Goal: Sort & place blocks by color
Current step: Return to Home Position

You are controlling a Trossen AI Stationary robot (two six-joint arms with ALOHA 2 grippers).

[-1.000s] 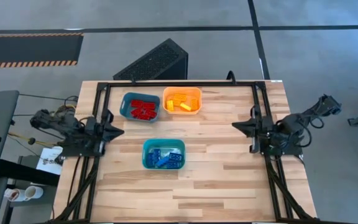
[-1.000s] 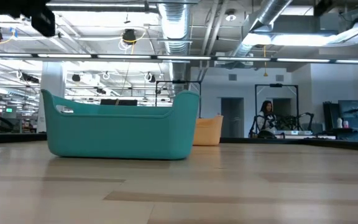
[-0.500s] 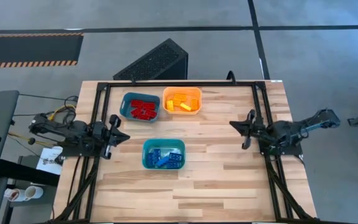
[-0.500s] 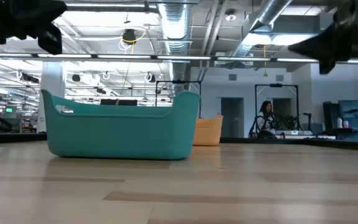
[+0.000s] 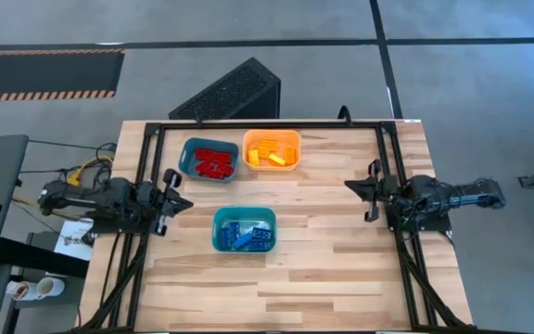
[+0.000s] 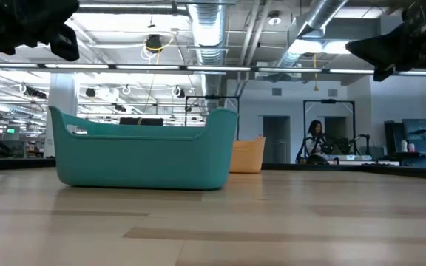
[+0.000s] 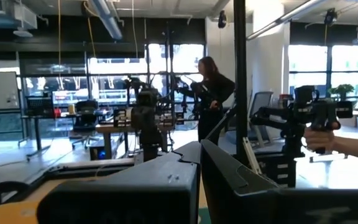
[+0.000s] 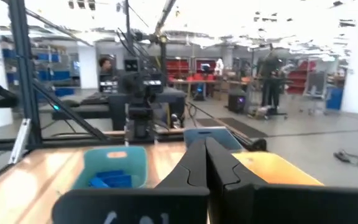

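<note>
I am starting with the teal tray, which is sitting closest to me in the middle of the table, and the blue blocks are lying in a little heap inside it. The left gripper is hovering off to the left of the teal tray and the right gripper is hovering well off to its right, both near the table's side edges and touching nothing. On each one I am seeing the two fingers pressed together with nothing between them. Behind the teal tray and a bit left, the blue tray is holding the red blocks, and just beside that one, behind the teal tray and a bit right, the orange tray is holding the yellow blocks. I am not spotting any block outside a tray, so I am thinking the sorting is done and the arms are only needing to park. If I had to lift one, I am guessing these blocks are light, hard and a bit slippery, so I would be pinching one across its two flat sides, not on the bumpy top, and taking the top one of the heap first. Far behind the teal tray, a person is showing in the room.
</note>
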